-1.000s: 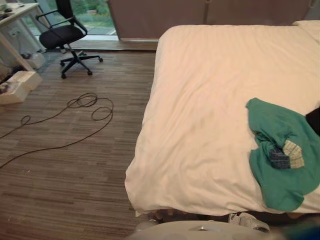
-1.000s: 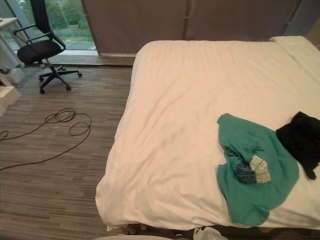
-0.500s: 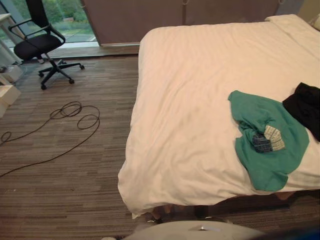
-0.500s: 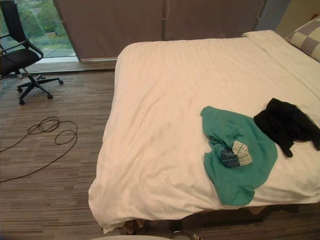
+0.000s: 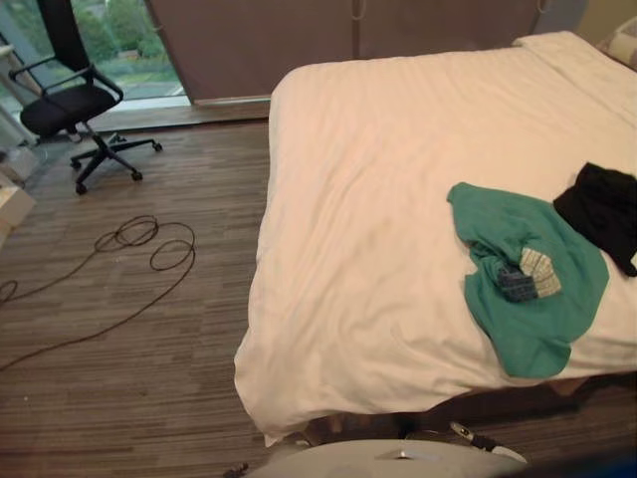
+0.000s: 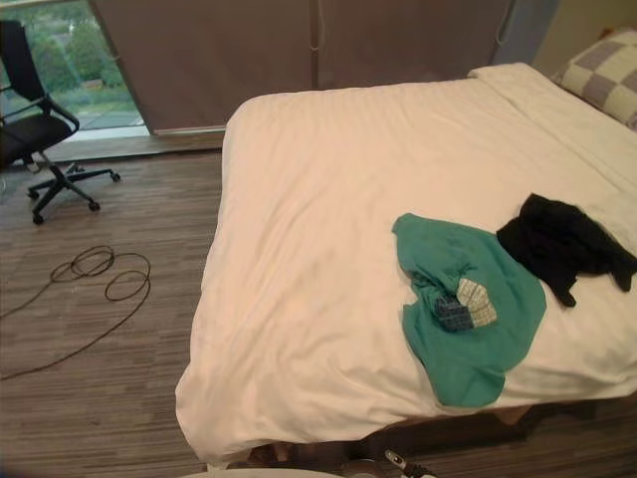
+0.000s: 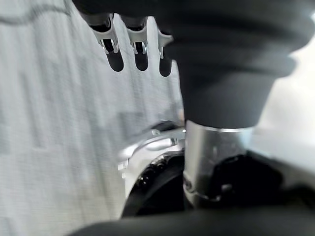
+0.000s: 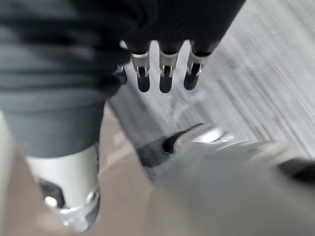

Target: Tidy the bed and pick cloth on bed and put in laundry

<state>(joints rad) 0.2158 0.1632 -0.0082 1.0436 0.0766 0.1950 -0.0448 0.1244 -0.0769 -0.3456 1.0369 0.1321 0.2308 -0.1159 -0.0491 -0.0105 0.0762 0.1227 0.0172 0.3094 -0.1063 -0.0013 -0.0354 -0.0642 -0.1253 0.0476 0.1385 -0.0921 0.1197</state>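
Only the camera has swung; both cloths lie as before.
Green cloth (image 6: 433, 244) lies near the bed's (image 6: 318, 249) front edge, black cloth (image 6: 557, 239) touching it; left hand (image 7: 140, 46) and right hand (image 8: 166, 73) hang slack-fingered, holding nothing.

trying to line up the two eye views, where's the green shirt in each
Left eye view: the green shirt lies low on the right, near the bed's front edge.
Right eye view: the green shirt lies right of centre, in the lower half.
Shared landmark: the black cloth beside it, farther right on the bed.
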